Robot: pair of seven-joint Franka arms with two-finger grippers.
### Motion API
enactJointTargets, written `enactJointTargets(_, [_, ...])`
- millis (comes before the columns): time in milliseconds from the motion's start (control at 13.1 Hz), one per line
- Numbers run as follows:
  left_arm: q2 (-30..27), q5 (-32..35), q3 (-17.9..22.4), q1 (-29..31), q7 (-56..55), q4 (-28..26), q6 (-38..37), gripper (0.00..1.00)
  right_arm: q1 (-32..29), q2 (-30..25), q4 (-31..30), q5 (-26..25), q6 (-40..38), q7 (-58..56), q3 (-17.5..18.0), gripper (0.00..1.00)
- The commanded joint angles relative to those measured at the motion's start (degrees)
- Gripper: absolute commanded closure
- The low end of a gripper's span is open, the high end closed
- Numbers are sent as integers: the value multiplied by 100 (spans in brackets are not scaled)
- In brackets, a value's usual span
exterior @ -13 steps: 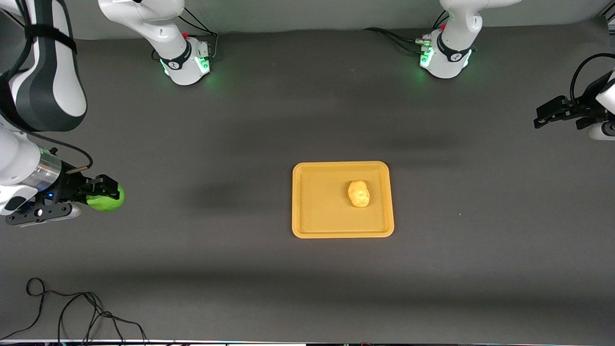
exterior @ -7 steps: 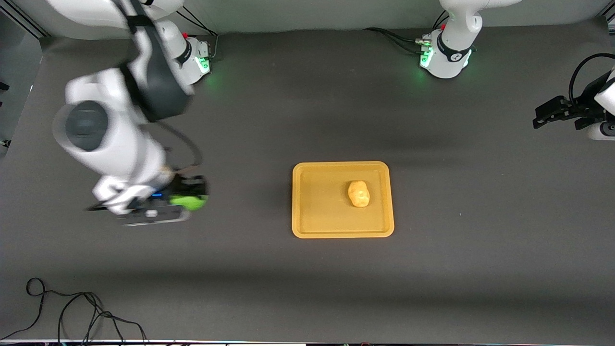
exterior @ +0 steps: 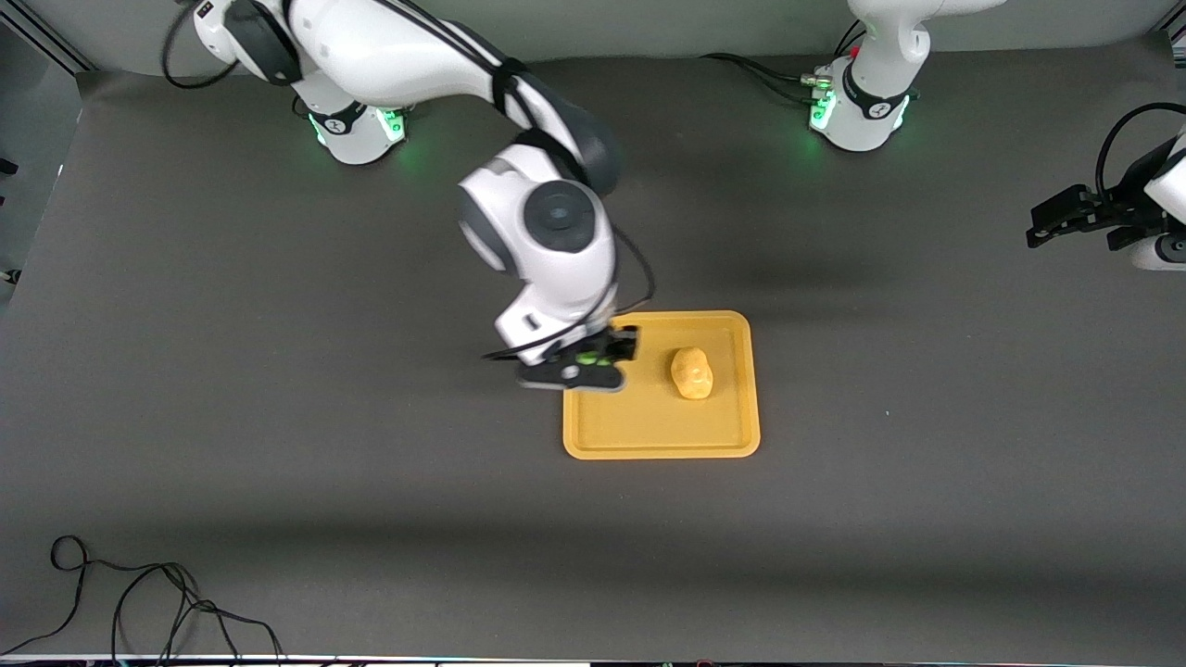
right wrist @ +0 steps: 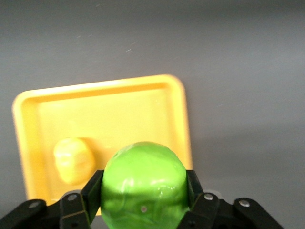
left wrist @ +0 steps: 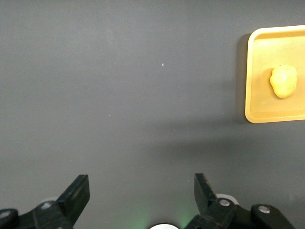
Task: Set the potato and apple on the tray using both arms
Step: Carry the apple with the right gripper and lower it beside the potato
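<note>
A dark worktop (exterior: 278, 463) carries an orange tray (exterior: 649, 435) with the potato (exterior: 691, 372) lying in it. Over the tray's edge, the right pincer (exterior: 602, 357) grasps the green apple (right wrist: 143, 186), plain only in the right wrist view. The left pincer (left wrist: 140, 195) waits released at its end.

We see our right gripper (exterior: 619, 354), clamped on the apple (right wrist: 143, 186), over the tray's (exterior: 649, 435) edge toward the right arm's end, where the floor is bare. The potato (exterior: 691, 372) takes the part toward the left arm's end. Our left gripper (exterior: 1056, 220), jaws apart, waits well away over bare table (exterior: 927, 482).
</note>
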Motion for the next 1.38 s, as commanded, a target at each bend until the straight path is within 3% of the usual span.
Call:
enactJointTargets(0, [-95, -44, 19, -26, 98, -96, 38, 2, 289, 462, 391, -145, 191, 580, 39, 77])
enactJointTargets(306, [-86, -44, 19, -26, 98, -96, 38, 2, 273, 1156, 373, -645, 910, 519, 30, 77])
enactJointTargets(459, [-78, -44, 19, -35, 89, -96, 38, 2, 238, 1376, 365, -664, 1201, 510, 21, 77])
enactJointTargets(1301, [-69, -44, 10, -35, 89, -96, 82, 0, 202, 1632, 303, -813, 1351, 255, 21, 76])
